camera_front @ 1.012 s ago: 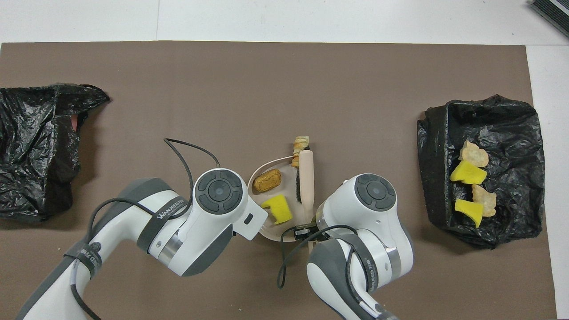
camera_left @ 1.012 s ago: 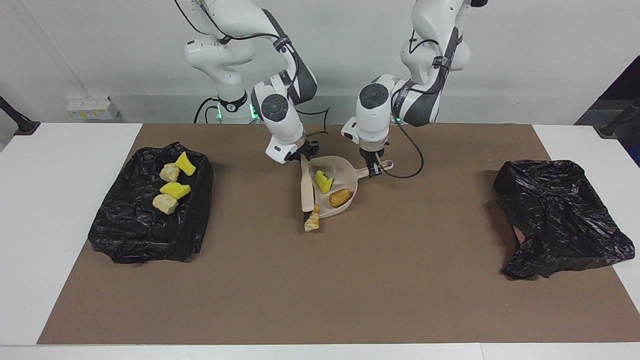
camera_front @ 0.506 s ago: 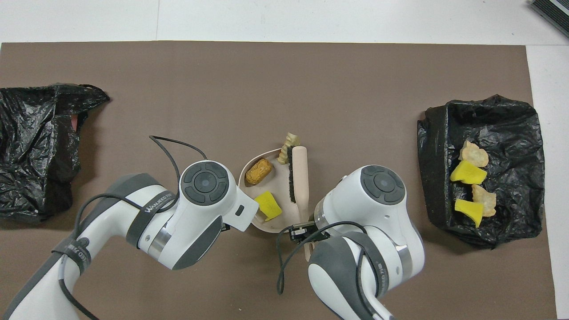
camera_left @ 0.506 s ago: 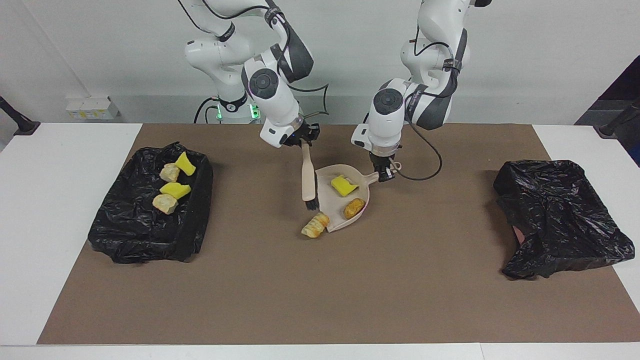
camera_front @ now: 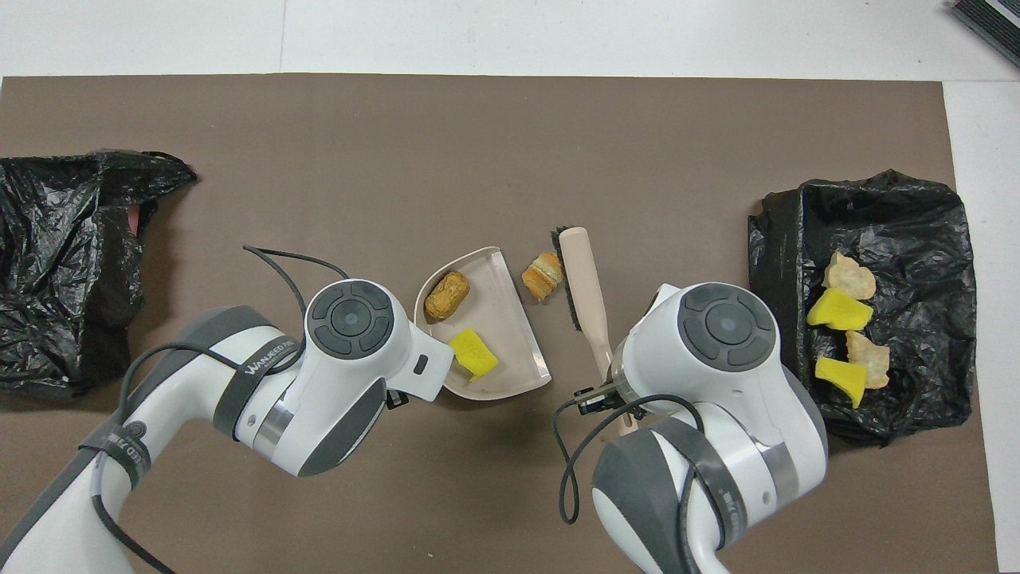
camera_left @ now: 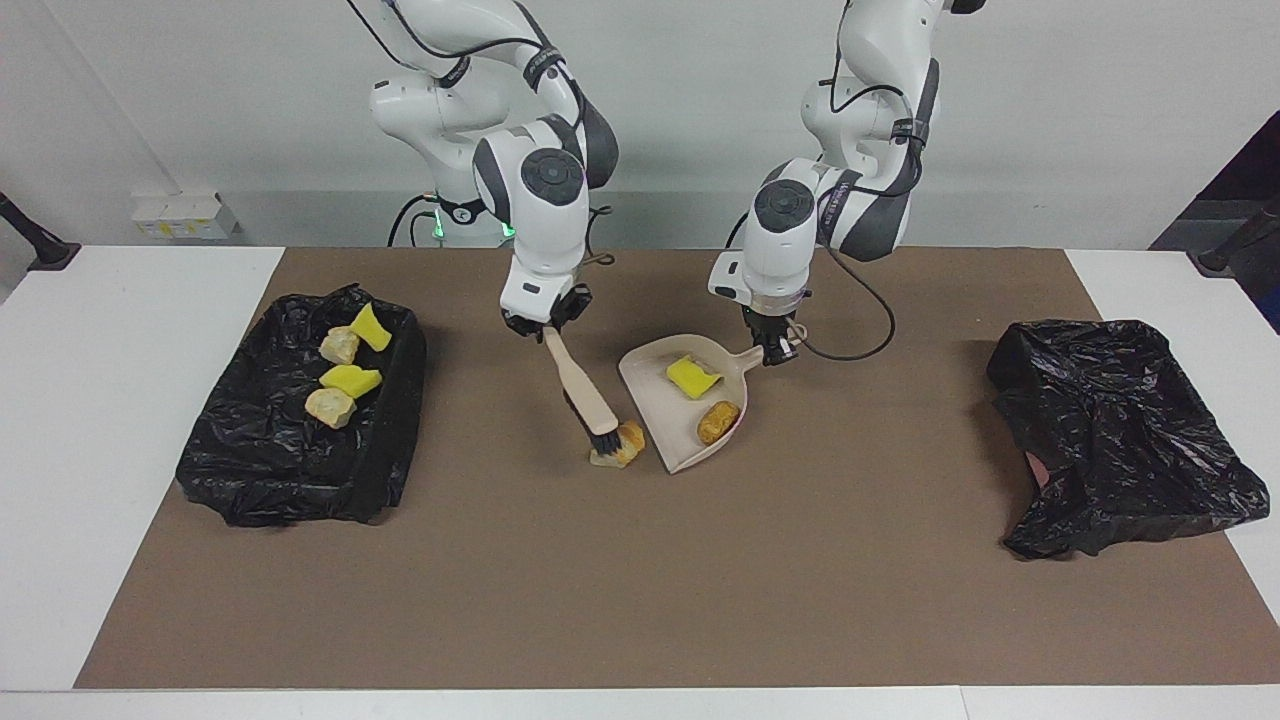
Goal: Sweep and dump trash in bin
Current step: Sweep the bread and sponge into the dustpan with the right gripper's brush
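My right gripper (camera_left: 541, 330) clamps the beige wooden-handled brush (camera_left: 583, 392) mid-frame, bristles touching a golden pastry lump (camera_left: 620, 447); my left gripper (camera_left: 777, 349) clamps the beige plastic dustpan (camera_left: 655, 395).

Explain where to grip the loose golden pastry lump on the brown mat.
Grip the golden pastry lump across its middle from straight above, on its sides nearer to and farther from the robots. Those look free; the beige brush touches one flank, the beige plastic dustpan flanks the other.
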`<state>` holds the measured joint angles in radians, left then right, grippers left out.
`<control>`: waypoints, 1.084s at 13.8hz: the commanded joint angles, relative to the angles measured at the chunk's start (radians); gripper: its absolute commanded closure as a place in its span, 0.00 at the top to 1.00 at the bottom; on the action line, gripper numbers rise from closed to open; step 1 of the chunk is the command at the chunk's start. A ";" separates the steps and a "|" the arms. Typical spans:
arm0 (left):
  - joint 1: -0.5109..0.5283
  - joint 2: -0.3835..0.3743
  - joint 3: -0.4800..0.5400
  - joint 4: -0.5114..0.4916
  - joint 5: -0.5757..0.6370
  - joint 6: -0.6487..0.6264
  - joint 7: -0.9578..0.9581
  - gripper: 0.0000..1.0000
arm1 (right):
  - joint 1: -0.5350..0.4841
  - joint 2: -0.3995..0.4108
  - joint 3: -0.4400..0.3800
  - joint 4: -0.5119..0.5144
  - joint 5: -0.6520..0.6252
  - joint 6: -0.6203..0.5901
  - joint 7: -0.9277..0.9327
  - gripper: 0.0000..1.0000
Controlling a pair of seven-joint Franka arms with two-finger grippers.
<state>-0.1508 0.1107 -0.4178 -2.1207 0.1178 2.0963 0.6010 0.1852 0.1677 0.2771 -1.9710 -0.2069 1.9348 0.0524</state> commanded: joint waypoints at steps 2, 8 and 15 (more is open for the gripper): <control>0.014 -0.019 -0.001 -0.036 -0.007 0.024 -0.012 0.00 | -0.007 0.131 0.013 0.089 -0.089 0.019 -0.023 0.00; 0.014 -0.020 -0.001 -0.039 -0.007 0.022 -0.006 0.00 | 0.010 0.102 0.076 0.047 0.289 -0.095 0.012 0.00; 0.019 -0.017 0.017 -0.044 -0.007 0.044 0.147 0.00 | -0.007 -0.051 0.056 0.030 0.440 -0.183 0.156 0.00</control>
<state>-0.1464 0.1104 -0.4097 -2.1248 0.1179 2.1029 0.6639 0.1933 0.1846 0.3380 -1.9114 0.2088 1.7816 0.1492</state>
